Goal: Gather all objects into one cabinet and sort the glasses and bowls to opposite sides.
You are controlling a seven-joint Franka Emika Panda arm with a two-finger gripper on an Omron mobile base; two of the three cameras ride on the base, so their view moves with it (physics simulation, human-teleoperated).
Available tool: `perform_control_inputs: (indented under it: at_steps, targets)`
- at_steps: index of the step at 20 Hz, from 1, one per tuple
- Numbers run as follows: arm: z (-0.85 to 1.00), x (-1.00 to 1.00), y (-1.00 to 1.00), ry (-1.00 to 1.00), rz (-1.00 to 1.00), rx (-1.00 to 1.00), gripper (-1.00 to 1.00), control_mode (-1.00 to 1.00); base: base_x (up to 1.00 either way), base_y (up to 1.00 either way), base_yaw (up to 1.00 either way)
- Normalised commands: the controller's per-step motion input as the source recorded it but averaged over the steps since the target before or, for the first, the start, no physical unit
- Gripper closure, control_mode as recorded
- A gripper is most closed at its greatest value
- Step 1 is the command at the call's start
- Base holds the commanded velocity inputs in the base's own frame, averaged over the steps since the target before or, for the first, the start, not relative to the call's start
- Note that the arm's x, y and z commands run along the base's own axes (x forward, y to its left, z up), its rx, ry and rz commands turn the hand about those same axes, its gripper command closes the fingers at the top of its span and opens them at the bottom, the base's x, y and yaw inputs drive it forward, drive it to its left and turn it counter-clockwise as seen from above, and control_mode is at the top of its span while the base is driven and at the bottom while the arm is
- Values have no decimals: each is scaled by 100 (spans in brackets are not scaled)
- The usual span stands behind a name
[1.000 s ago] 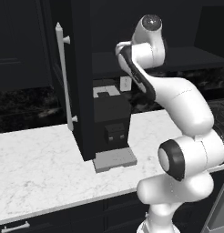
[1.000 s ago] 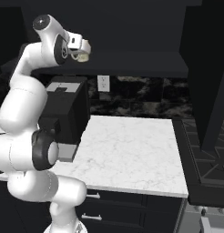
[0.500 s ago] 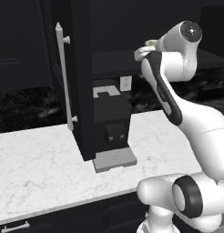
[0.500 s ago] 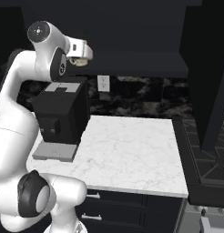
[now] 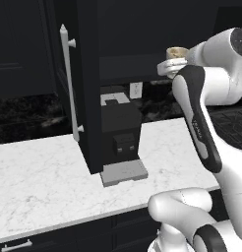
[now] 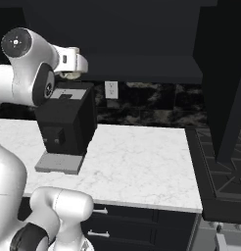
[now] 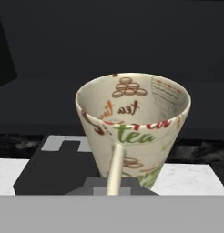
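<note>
One cup (image 7: 134, 129), cream with tea lettering, sits upright in the tool (image 5: 168, 66), which is clamped narrow on its handle. It hangs in the air above and right of the black coffee machine (image 5: 120, 133), near the dark cabinet (image 5: 88, 83). The machine stands on the white marble bench (image 6: 142, 162).

upright cup (image 7: 133, 129), probably gripped, black machine (image 7: 54, 168)
</note>
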Motion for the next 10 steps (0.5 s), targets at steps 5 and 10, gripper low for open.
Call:
perform_control_inputs:
  at_steps: [5, 10]
  targets:
    - [0, -88, 44, 1, 5, -2, 100, -100, 0, 0, 0]
    - [0, -61, 9, 0, 0, 0, 100, -100, 0, 0, 0]
